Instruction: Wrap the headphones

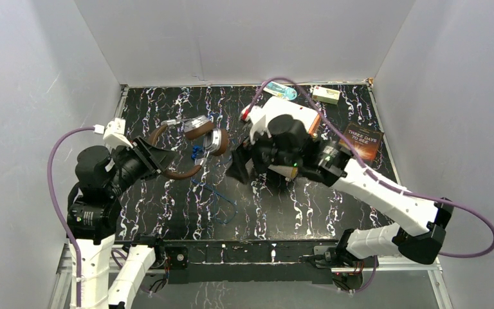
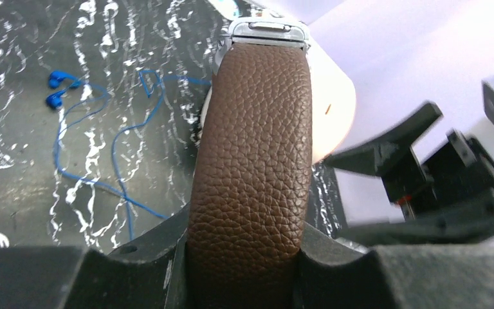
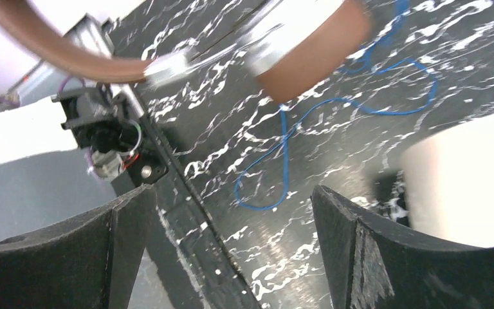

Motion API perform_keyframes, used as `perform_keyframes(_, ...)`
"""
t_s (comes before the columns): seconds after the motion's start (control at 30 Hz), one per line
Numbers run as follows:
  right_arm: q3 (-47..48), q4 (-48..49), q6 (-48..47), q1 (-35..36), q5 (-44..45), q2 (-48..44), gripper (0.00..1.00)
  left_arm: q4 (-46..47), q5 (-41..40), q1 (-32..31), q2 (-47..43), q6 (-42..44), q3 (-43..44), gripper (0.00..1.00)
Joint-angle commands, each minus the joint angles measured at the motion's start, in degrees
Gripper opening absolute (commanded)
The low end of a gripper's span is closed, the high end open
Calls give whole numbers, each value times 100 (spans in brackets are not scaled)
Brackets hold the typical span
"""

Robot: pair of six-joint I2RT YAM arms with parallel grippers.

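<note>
Brown headphones (image 1: 199,132) clamped by the band
Padded band sits in the left claw (image 1: 162,161); cups (silver-backed) just beyond it, blue cable (image 1: 197,153) loose nearby.

One headphones (image 1: 199,131), one cable (image 1: 197,153), one book (image 1: 362,140), one box (image 1: 326,94), one packet (image 1: 280,91) — two arms (image 1: 379,193)

headphones (image 1: 198,131): brown pebbled leather w/ silver metal
cable (image 2: 55,98): bright blue
tabletop (image 1: 296,212): blk w/ white marble streaks
walls (image 1: 244,38): plain white
</note>
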Motion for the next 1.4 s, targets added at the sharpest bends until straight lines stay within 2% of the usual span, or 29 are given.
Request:
perform_keyframes(0.0, 437, -286, -269, -970, -959, -16, 99, 473, 498, 41, 27, -323, 420, 0)
perform_keyframes(0.13, 242, 542, 136, -1141, -1793, 23, 96, 620, 456, 41, 46, -1428, 426, 0)
perform_keyframes(0.27, -232, 1306, -288, -1143, -1639, -51, 97, 909, 746, 41, 48, -2181, 383, 0)
perform_keyframes(0.43, -699, 2576, -466, -1131, -1967, -66, 99, 1058, 1004, 37, -93, -2439, 273, 0)
perform_keyframes(0.57, -864, 3074, -389, -1150, -909, -38, 97, 1097, 1210, 40, -171, -2496, 170, 0)
perform_keyframes(0.7, -1135, 4018, -510, -1176, -1449, -64, 91, 1143, 1422, 41, -252, -2570, 1, 0)
perform_keyframes(0.8, -1441, 4654, -585, -1174, -1479, -191, 94, 1113, 1524, 41, -262, -2595, -33, 0)
perform_keyframes(0.87, -1451, 4710, -620, -1178, -1319, -209, 94, 1165, 1668, 41, -264, -2600, -46, 0)
perform_keyframes(0.97, -1458, 4487, -651, -1262, -843, -286, 88, 1072, 1762, 41, -247, -2537, 22, 0)
perform_keyframes(1.2, -1749, 3781, -716, -2227, -634, -692, 81, 1045, 1991, 40, -183, -2514, 155, 0)
perform_keyframes(1.27, -1514, 3568, -566, -2512, -1044, -641, 80, 1147, 2021, 41, -187, -2637, 155, 0)
perform_keyframes(1.37, -614, 2346, -615, -2550, -1266, -287, 79, 1165, 1993, 41, -132, -2655, 245, 0)
